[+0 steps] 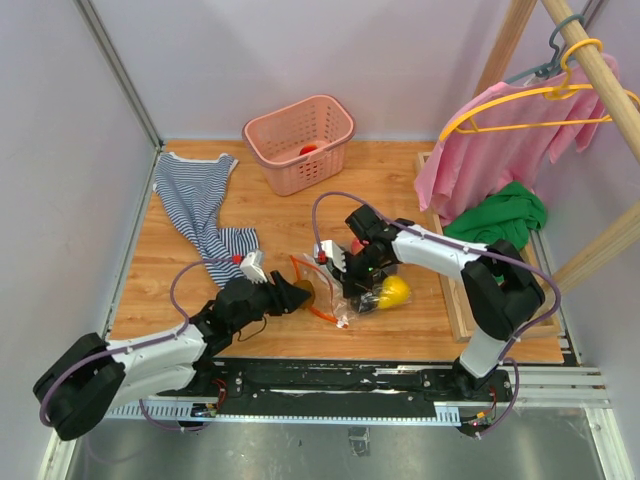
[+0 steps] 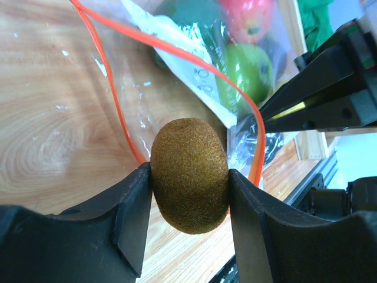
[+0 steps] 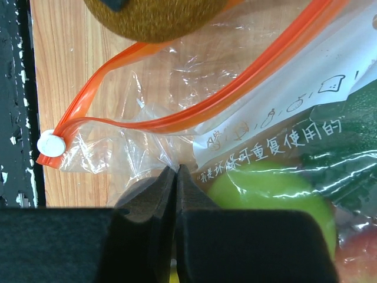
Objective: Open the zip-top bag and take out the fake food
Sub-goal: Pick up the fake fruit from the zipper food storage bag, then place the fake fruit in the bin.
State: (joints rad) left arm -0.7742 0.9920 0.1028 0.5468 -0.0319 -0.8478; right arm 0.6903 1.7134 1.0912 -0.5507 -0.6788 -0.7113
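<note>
The zip-top bag point(image 1: 330, 292) lies open on the wooden table, its orange zip strip point(image 2: 112, 88) spread in a loop. My left gripper point(image 2: 189, 194) is shut on a fuzzy brown kiwi-like fake fruit point(image 2: 189, 174) at the bag's mouth, over the wood. Inside the bag sit a light green fruit point(image 3: 271, 188), a red apple point(image 2: 250, 17) and a dark green piece point(image 3: 347, 135). My right gripper point(image 3: 175, 171) is shut, pinching the clear plastic of the bag beside the white label point(image 3: 277, 118). A yellow fruit point(image 1: 395, 292) lies in the right end of the bag.
A pink slotted basket point(image 1: 300, 140) with something red inside stands at the back. A striped shirt point(image 1: 200, 205) lies at the left. A pink shirt point(image 1: 500, 140) hangs on a yellow hanger at the right, above a green cloth point(image 1: 500, 215).
</note>
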